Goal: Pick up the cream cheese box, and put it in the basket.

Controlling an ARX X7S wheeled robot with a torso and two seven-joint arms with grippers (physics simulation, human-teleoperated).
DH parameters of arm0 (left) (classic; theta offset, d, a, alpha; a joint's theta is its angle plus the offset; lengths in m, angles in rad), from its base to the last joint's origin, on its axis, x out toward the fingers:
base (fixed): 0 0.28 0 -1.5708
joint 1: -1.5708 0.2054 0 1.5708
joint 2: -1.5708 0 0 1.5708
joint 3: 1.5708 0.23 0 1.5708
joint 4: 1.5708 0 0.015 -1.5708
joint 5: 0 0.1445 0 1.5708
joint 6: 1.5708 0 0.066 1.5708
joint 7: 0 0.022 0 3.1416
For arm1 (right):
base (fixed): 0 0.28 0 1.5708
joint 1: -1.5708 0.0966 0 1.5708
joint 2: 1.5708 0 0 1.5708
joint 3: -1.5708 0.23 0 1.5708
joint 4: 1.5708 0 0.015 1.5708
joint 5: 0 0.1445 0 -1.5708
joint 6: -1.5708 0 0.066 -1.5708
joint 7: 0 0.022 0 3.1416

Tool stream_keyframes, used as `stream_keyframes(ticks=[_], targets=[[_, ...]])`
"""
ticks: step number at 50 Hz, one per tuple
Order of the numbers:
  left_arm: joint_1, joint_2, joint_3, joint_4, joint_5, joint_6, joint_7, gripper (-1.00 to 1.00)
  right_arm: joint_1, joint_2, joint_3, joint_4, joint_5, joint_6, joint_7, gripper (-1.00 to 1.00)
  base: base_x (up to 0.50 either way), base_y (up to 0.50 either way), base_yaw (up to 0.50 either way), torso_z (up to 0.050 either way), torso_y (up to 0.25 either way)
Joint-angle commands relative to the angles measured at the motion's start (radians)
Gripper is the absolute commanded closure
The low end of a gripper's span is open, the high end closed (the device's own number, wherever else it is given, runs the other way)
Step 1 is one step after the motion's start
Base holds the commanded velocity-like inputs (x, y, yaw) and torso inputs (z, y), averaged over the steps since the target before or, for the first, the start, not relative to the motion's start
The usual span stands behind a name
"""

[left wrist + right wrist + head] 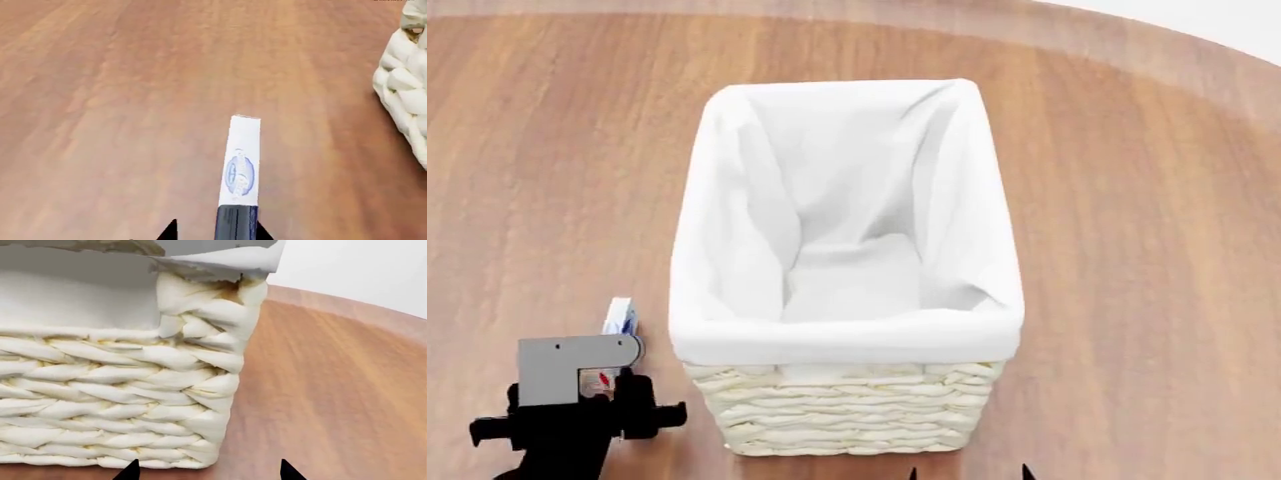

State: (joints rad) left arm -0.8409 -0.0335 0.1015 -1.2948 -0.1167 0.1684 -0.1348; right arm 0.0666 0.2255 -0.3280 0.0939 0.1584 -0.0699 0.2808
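While left gripper (607, 385) holds cream cheese box (241, 162), basket (847, 400) beside, table (1148, 200) bare

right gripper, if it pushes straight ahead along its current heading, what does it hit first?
Most likely the basket: its woven wall and near corner fill the right wrist view just ahead of the right gripper. The corner sits close to centre, so it might only clip it; depth is unclear.

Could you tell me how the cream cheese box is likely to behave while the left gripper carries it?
The cream cheese box looks thin, flat and probably stiff and light. The left gripper seems to hold only one end, so it may pivot or slip. Flat faces suggest it would not roll if dropped on the wooden table.
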Motion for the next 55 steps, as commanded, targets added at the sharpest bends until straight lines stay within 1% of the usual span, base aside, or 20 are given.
stream_keyframes(ticks=[1, 14, 21, 25, 27, 31, 33, 36, 38, 39, 40, 41, 44, 45, 47, 48, 50, 52, 53, 55], targets=[[-0.018, 0.002, -0.022, -0.013, 0.023, -0.002, 0.025, 1.0, 0.004, 0.002, -0.005, 0.007, 0.004, 0.0, 0.002, -1.0, 0.0, 0.0, 0.0, 0.0, 0.0], [-0.006, -0.006, -0.038, -0.013, 0.041, 0.006, 0.039, 1.0, 0.007, 0.003, -0.011, 0.015, 0.006, -0.003, 0.006, -1.0, 0.0, 0.0, 0.0, 0.0, 0.0], [-0.036, -0.031, -0.034, 0.003, 0.057, -0.014, 0.027, 1.0, 0.012, 0.003, -0.014, 0.023, 0.006, -0.005, 0.01, -1.0, 0.0, 0.0, 0.0, 0.0, 0.0], [0.077, -0.067, -0.022, 0.4, 0.067, -0.273, 0.003, 1.0, 0.013, 0.003, -0.014, 0.024, 0.008, -0.004, 0.011, -1.0, 0.0, 0.0, 0.0, 0.0, 0.0], [0.11, -0.083, -0.012, 0.534, 0.073, -0.364, 0.005, 1.0, 0.014, 0.003, -0.014, 0.025, 0.008, -0.006, 0.012, -1.0, 0.0, 0.0, 0.0, 0.0, 0.0], [0.141, -0.105, -0.006, 0.7, 0.075, -0.495, 0.004, 1.0, 0.013, 0.006, -0.012, 0.02, 0.012, -0.005, 0.015, -1.0, 0.0, 0.0, 0.0, 0.0, 0.0], [0.145, -0.109, 0.0, 0.726, 0.079, -0.512, 0.003, 1.0, 0.013, 0.007, -0.013, 0.019, 0.013, -0.005, 0.015, -1.0, 0.0, 0.0, 0.0, 0.0, 0.0], [0.161, -0.133, 0.017, 0.884, 0.085, -0.64, 0.019, 1.0, 0.012, 0.008, -0.013, 0.017, 0.015, -0.006, 0.017, -1.0, 0.0, 0.0, 0.0, 0.0, 0.0], [0.16, -0.144, 0.028, 0.944, 0.094, -0.693, 0.022, 1.0, 0.013, 0.008, -0.013, 0.018, 0.016, -0.006, 0.018, -1.0, 0.0, 0.0, 0.0, 0.0, 0.0], [0.16, -0.148, 0.027, 0.975, 0.082, -0.721, 0.041, 1.0, 0.013, 0.009, -0.013, 0.016, 0.017, -0.005, 0.018, -1.0, 0.0, 0.0, 0.0, 0.0, 0.0], [0.16, -0.172, 0.07, 1.042, 0.107, -0.767, 0.063, 1.0, 0.013, 0.01, -0.011, 0.014, 0.019, -0.003, 0.019, -1.0, 0.0, 0.0, 0.0, 0.0, 0.0], [0.164, -0.183, 0.08, 1.075, 0.094, -0.779, 0.098, 1.0, 0.013, 0.01, -0.011, 0.012, 0.021, -0.001, 0.019, -1.0, 0.0, 0.0, 0.0, 0.0, 0.0], [0.123, -0.206, 0.091, 1.137, 0.081, -0.891, 0.139, 1.0, 0.014, 0.011, -0.01, 0.014, 0.023, -0.002, 0.02, -1.0, 0.0, 0.0, 0.0, 0.0, 0.0], [0.099, -0.208, 0.074, 1.155, 0.071, -0.933, 0.139, 1.0, 0.015, 0.011, -0.01, 0.016, 0.024, -0.003, 0.02, -1.0, 0.0, 0.0, 0.0, 0.0, 0.0], [0.092, -0.22, 0.085, 1.195, 0.065, -0.966, 0.161, 1.0, 0.014, 0.012, -0.01, 0.014, 0.025, -0.002, 0.021, -1.0, 0.0, 0.0, 0.0, 0.0, 0.0], [0.063, -0.222, 0.073, 1.216, 0.053, -1.023, 0.169, 1.0, 0.014, 0.012, -0.011, 0.011, 0.025, 0.0, 0.021, -1.0, 0.0, 0.0, 0.0, 0.0, 0.0], [0.033, -0.239, 0.095, 1.257, 0.039, -1.08, 0.21, 1.0, 0.016, 0.011, -0.013, 0.017, 0.025, -0.003, 0.021, -1.0, 0.0, 0.0, 0.0, 0.0, 0.0], [-0.003, -0.24, 0.095, 1.291, 0.041, -1.141, 0.206, 1.0, 0.018, 0.011, -0.014, 0.02, 0.024, -0.003, 0.022, -1.0, 0.0, 0.0, 0.0, 0.0, 0.0], [-0.038, -0.255, 0.122, 1.327, 0.033, -1.195, 0.239, 1.0, 0.019, 0.012, -0.013, 0.02, 0.025, -0.003, 0.022, -1.0, 0.0, 0.0, 0.0, 0.0, 0.0], [-0.065, -0.259, 0.132, 1.356, 0.025, -1.241, 0.253, 1.0, 0.02, 0.012, -0.013, 0.02, 0.027, -0.003, 0.022, -1.0, 0.0, 0.0, 0.0, 0.0, 0.0]])
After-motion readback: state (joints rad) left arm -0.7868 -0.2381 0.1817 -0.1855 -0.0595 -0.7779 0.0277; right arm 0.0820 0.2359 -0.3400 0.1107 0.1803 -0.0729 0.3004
